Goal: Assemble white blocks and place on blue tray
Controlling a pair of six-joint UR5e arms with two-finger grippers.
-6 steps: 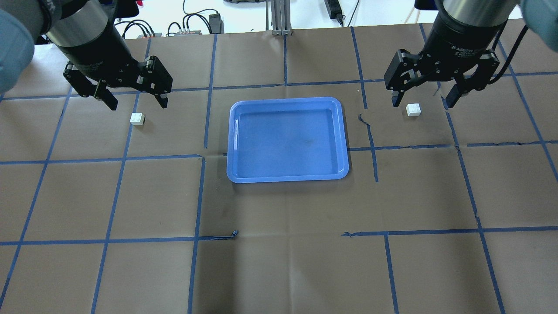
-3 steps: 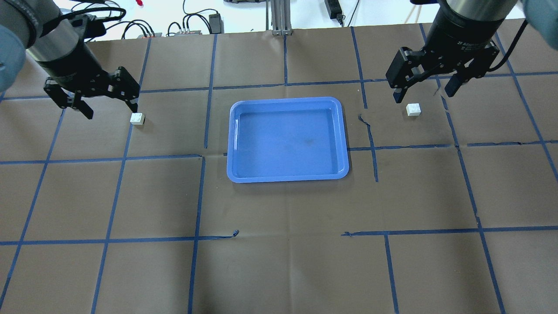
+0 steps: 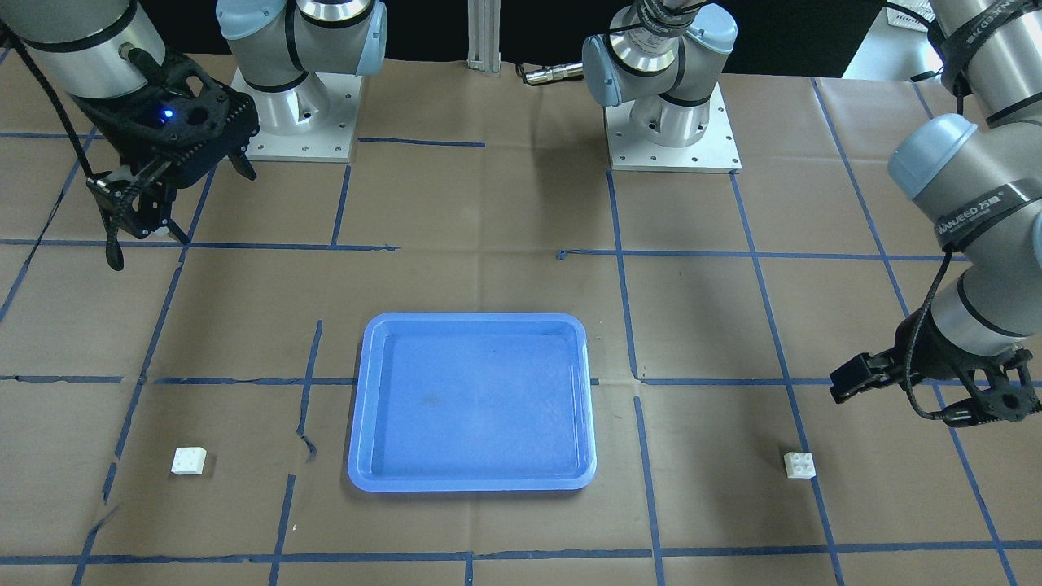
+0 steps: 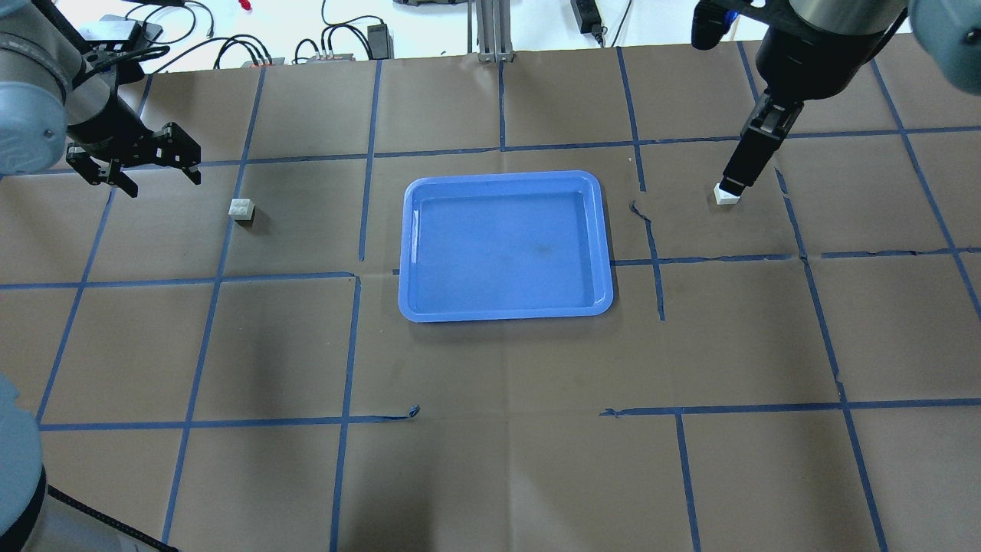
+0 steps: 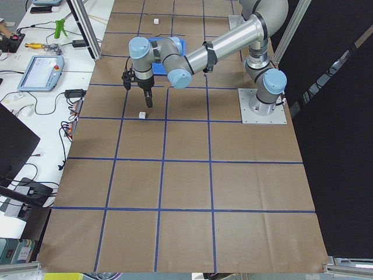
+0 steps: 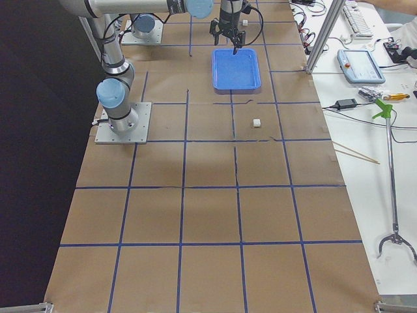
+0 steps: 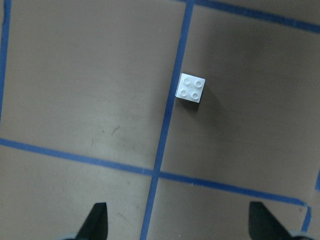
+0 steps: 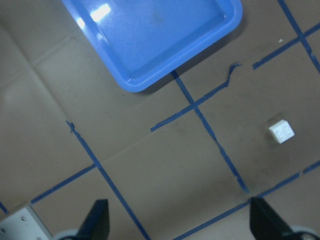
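Since earlier: left gripper (image 4: 161,180) backed away from left white block (image 4: 242,209), now apart from it; right gripper (image 4: 734,182) swivelled edge-on, hovering near right white block (image 4: 728,197). Blocks, blue tray (image 4: 506,311) unmoved on worktop (image 4: 490,460), tray between blocks. Both sets of fingers (image 7: 97,222) spread wide, empty. Step, as judged: reach for pickup. Centre each block between fingers, square to flat sides, before descending; right block sits off-centre in wrist view.

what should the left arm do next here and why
Probably slide the left gripper toward the blue tray until the white block lies between its open fingers, then lower. In the overhead view the block sits on the table apart from the gripper, on its tray side. The left wrist view shows it ahead of the spread fingertips, untouched.
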